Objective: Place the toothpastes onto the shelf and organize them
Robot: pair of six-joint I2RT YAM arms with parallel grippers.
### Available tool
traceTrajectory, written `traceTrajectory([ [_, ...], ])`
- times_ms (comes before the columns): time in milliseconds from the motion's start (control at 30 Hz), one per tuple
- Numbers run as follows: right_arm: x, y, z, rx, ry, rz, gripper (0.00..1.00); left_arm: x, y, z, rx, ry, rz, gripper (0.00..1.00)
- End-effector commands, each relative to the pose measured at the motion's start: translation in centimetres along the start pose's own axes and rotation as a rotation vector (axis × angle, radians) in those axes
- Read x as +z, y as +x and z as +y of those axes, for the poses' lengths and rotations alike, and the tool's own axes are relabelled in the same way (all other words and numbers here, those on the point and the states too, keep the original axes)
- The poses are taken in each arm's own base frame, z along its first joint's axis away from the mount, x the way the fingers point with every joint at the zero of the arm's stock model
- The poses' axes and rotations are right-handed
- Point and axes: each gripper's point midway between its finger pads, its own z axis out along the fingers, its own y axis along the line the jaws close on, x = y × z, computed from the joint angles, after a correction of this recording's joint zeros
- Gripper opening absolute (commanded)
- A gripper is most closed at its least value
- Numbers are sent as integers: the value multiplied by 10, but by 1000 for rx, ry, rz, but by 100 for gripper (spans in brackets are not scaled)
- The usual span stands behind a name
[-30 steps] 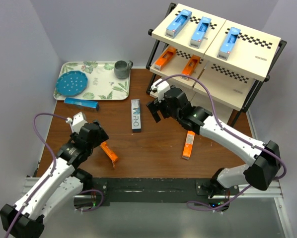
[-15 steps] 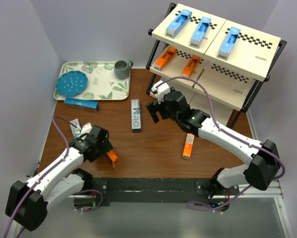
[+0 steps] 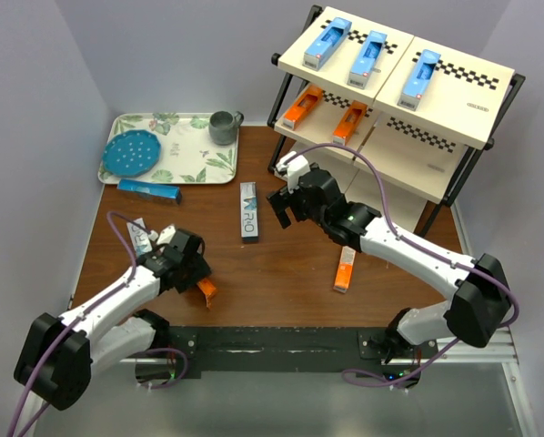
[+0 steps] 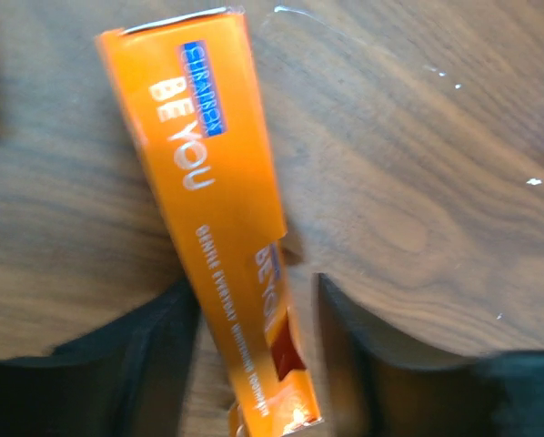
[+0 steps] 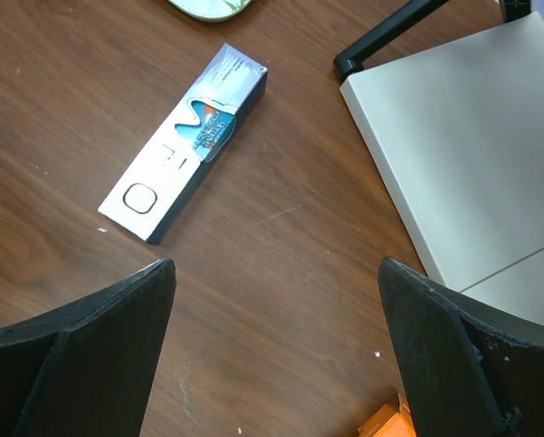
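Left gripper (image 4: 252, 300) is straddling the orange BE YOU toothpaste box (image 4: 208, 182) on the table (image 3: 281, 264) well left of the shelf (image 3: 454, 109), jaws part-open with a gap on one side, while right gripper (image 5: 274, 269) is hovering wide open and empty near the grey-and-teal box (image 5: 186, 141) just left of the shelf.

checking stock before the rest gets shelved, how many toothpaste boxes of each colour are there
light blue toothpastes: 4
orange toothpastes: 4
grey-and-teal toothpastes: 2, one partly hidden by the left arm
total: 10
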Motion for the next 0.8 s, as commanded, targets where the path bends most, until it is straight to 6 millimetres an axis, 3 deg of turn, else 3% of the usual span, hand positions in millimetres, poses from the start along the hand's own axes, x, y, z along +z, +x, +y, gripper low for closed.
traceTrajectory([
  [0,2,-16,-1,24,1,-55,97,9,11,6,1,-8,27,47],
  [200,1,-19,0,31,0,-67,97,2,0,-9,48,39,0,29],
  [300,-2,-20,3,32,-23,-72,96,-5,-9,-28,111,110,-12,25],
  [533,-16,-23,22,7,-153,-91,97,-43,-29,-99,359,397,-32,24],
  [633,-25,-21,32,-25,-223,-85,97,-62,-23,-130,518,558,18,24],
  [767,-43,-24,37,-76,-284,-112,97,-80,-12,-156,725,718,104,26],
])
